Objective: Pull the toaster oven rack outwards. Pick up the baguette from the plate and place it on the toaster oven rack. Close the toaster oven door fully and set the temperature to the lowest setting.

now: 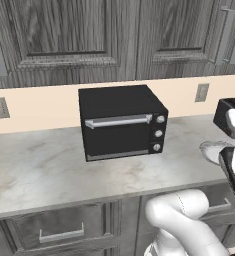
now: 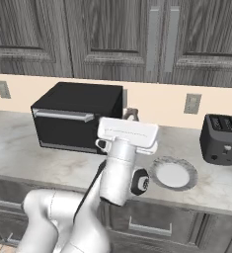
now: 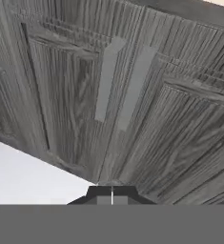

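From the right base view, the white arm rises in front at about 7 o'clock, and its upturned hand covers part of the counter and the right front corner of the toaster oven (image 2: 78,116). The gripper (image 3: 112,194) shows at the bottom of the hand view as two dark tips pressed together along a thin seam, with nothing between them. It points up at grey wood upper cabinet doors (image 3: 132,95) with two long pale bar handles.

Just right of the arm, at about 4 o'clock, the plate (image 2: 173,174) lies on the marble counter (image 2: 28,148). Its dish looks bare white, and I cannot make out the baguette in any view. In the left base view the plate (image 1: 211,150) is partly hidden behind the arm at 3 o'clock.

Farther back, the toaster oven (image 1: 120,122) sits square to the left base view. The toaster oven door (image 1: 116,135) stands upright and closed, its silver bar handle across the top, so the rack inside is hidden. Three round knobs (image 1: 158,133) form a column at the door's right, while the right base view hides them behind the hand. The slot toaster (image 2: 220,138) stands at 3 o'clock, well apart from the oven. It is cut off and half covered in the left base view. Wall outlets (image 2: 191,104) sit on the cream backsplash beyond.
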